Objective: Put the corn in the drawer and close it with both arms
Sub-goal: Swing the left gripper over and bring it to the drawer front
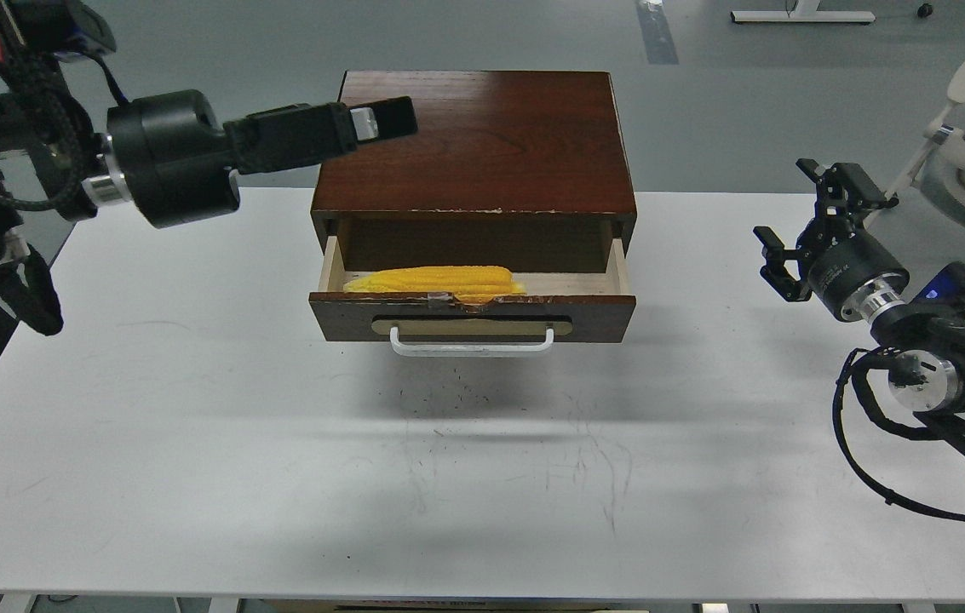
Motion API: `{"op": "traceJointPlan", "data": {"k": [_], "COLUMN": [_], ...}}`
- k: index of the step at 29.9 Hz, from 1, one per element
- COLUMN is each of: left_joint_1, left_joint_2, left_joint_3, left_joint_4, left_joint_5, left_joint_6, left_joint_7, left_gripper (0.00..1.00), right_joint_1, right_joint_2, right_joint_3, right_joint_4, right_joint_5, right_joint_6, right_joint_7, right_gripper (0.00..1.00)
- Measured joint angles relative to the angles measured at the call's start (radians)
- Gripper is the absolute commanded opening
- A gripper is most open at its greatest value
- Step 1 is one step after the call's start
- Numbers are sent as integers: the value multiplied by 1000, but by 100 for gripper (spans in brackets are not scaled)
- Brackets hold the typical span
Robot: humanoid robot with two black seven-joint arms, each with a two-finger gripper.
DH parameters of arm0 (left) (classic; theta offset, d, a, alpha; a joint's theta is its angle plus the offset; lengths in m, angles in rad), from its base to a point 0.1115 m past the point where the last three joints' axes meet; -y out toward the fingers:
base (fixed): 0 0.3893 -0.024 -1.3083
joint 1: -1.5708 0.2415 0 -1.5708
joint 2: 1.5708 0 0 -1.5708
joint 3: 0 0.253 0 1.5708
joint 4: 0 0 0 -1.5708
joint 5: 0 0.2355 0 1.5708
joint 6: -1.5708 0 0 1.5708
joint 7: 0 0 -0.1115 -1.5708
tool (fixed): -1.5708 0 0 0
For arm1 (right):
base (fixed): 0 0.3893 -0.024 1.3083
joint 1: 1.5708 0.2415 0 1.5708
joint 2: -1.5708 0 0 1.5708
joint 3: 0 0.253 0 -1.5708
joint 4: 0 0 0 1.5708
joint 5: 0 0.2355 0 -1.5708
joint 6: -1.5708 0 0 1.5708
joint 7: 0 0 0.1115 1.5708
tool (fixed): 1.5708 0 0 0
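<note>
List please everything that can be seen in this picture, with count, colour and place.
corn: one, bright yellow, lying inside the open drawer, toward its left.
drawer: one, dark brown front with chipped top edge, pale inside, pulled out of the cabinet.
handle: one, white bar on a tan oval plate, on the drawer front.
cabinet: one, dark reddish-brown wood, at the table's far middle.
table: one, white, scuffed, under all.
left claw: one, black, above the cabinet's left top corner, empty; fingers cannot be told apart.
right claw: one, black, open, empty, above the table's right side.
</note>
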Motion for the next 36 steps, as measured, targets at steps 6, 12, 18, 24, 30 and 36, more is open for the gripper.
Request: {"op": "traceJointPlan", "data": {"k": [6,12,18,24,30,36], "left_joint_1": [-1,18,134,283,364,372], "left_joint_2": [-136,-176,-179,-181,-188,-195], "left_joint_3": [94,237,280,273,269,268], "left_joint_4": [-18,-20,-18,-6,52,119], "left_joint_5": [166,176,172,143,49,18], "left_joint_6": [0,0,0,69,163,189], "left_joint_7": [0,0,0,0,52,60], "left_gripper": [0,0,0,0,0,0], "right_joint_1": [-2,-12,-25,-31,-31,-37], "right_joint_2": [0,0,0,-1,-1,0], "right_joint_3": [-2,-4,-5,-5,-5,-5], "right_joint_4": [2,4,6,7,5,5], "right_joint_5": [0,-2,-5,-5,-5,-5], "right_joint_6": [0,0,1,2,2,2], "right_joint_7": [0,0,0,0,0,0], "right_gripper": [100,100,100,100,100,100]}}
